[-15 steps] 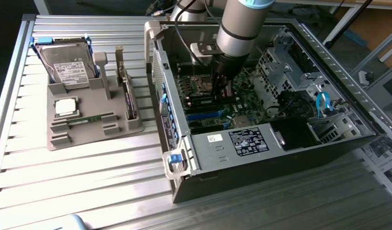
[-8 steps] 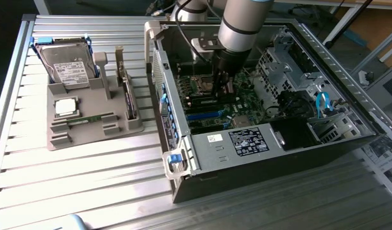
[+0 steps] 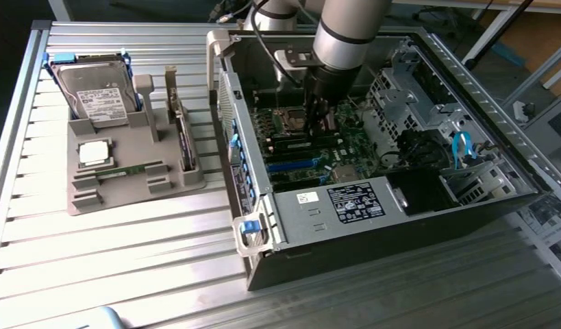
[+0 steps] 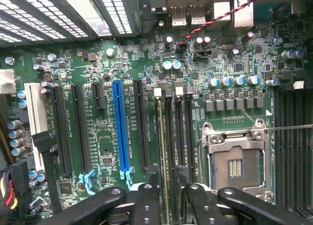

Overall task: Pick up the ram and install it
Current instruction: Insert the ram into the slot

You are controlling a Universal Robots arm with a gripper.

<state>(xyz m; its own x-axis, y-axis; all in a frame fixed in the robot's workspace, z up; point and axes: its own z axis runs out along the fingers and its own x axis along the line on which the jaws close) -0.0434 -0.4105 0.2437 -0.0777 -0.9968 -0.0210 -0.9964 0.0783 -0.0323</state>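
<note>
The ram shows edge-on as a thin green-yellow line standing along one of the black memory slots on the motherboard. My gripper straddles it with its black fingers on either side. The stick sits nearer one finger, and a dark gap remains toward the other, so the jaws stand partly apart around it. In the exterior view my gripper reaches down into the open computer case, just over the memory slots beside the processor socket.
The empty processor socket lies right beside the slots, and a blue expansion slot on the other side. On the exterior view's left, a grey holder carries a hard drive, a silver processor chip and another thin green strip.
</note>
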